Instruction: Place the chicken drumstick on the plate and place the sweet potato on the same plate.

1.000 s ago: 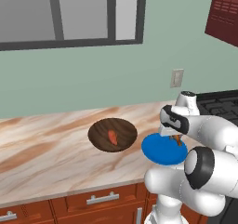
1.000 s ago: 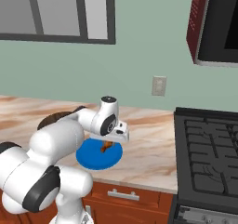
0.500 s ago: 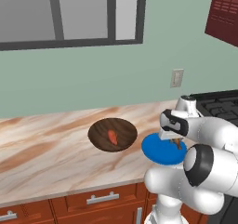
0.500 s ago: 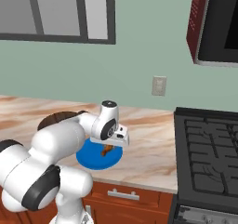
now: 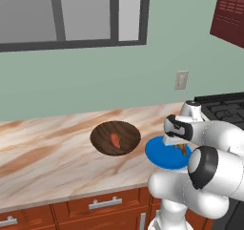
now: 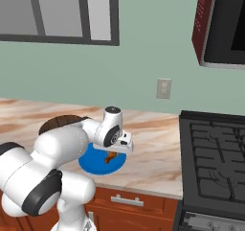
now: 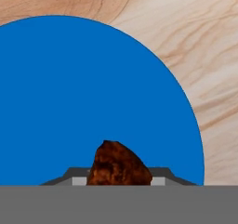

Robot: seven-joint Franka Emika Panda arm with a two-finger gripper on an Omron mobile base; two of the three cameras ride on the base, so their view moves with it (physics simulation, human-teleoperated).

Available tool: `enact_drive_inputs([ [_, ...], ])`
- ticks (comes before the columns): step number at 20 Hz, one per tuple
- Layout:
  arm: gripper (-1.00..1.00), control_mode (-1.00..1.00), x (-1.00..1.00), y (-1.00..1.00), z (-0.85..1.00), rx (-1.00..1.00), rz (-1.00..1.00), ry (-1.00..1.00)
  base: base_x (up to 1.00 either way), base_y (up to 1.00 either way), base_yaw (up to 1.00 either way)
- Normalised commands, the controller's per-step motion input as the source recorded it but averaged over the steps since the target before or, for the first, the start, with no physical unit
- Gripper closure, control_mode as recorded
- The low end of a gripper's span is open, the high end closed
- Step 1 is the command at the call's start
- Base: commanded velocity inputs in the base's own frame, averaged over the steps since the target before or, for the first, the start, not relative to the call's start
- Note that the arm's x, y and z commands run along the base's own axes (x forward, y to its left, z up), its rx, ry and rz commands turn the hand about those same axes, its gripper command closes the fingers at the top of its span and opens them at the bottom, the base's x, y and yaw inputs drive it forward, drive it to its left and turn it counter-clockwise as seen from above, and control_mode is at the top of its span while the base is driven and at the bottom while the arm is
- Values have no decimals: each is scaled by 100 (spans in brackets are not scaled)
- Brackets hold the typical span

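One of your two items is in hand: the gripper [image 6: 113, 154] is pinched tight on the slim, streaked orange-brown chicken drumstick [image 7: 119, 164], low over the flat round bright blue plate [image 5: 159, 153] on the marbled countertop [image 5: 43, 152]. Release it there, I'd say. Then go for the stubby reddish-orange sweet potato [image 5: 115, 139], lying in the dark brown wooden round dish [image 5: 102, 134] just beside the plate.
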Motion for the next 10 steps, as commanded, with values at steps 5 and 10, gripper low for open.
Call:
enact_drive_inputs([
  [5,-100,-100,0,0,0,0,0,0,0,0,0],
  [10,-100,-100,0,0,0,0,0,0,0,0,0],
])
